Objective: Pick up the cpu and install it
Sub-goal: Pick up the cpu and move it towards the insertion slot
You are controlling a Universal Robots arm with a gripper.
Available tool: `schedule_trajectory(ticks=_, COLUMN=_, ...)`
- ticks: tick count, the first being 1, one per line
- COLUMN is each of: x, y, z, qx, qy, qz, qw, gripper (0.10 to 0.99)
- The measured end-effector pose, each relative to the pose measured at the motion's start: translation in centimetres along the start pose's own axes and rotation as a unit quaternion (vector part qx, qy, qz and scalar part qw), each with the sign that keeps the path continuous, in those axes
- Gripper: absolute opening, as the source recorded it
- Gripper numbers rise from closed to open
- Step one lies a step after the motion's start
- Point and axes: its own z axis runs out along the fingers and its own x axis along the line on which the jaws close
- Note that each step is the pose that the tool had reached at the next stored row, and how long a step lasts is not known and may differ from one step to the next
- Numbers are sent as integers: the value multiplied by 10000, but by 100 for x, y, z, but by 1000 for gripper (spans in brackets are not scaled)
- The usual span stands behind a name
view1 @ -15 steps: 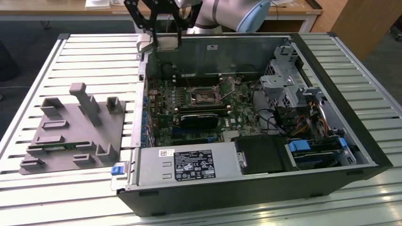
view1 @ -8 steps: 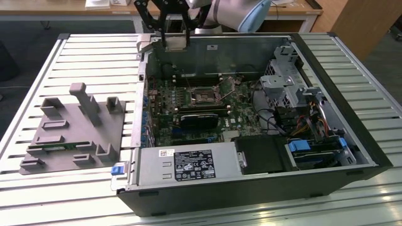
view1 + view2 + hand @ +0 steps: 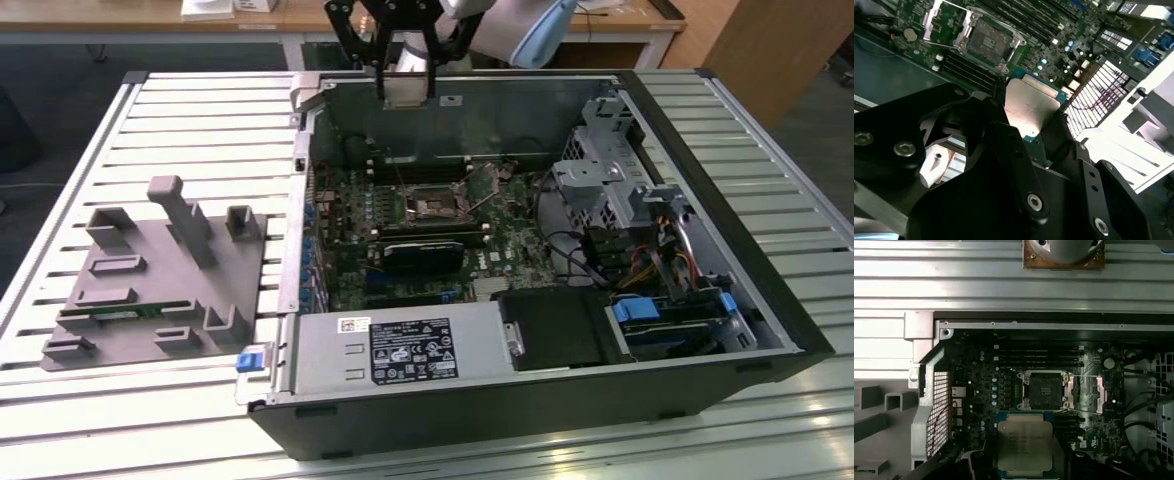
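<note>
The cpu [image 3: 1025, 445], likely light, stiff and fragile, is pinched by its edges in the end effector [image 3: 404, 95], at twelve o'clock of the open socket [image 3: 434, 207].

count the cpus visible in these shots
1. The cpu is gripped in the hand, above the open case. The socket on the board is empty. Others could be hidden elsewhere inside.

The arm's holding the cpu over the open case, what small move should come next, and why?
Probably shift the cpu across until it is squarely over the empty socket, before any descent. The end effector grips it up near the case wall, and in the first wrist view the chip sits off to one side of the socket.
</note>
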Motion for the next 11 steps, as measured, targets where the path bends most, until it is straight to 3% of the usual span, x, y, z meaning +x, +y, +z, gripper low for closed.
schedule_trajectory(ticks=11, x=-314, y=5, z=9, qx=0, qy=0, qz=0, qw=10000, gripper=533)
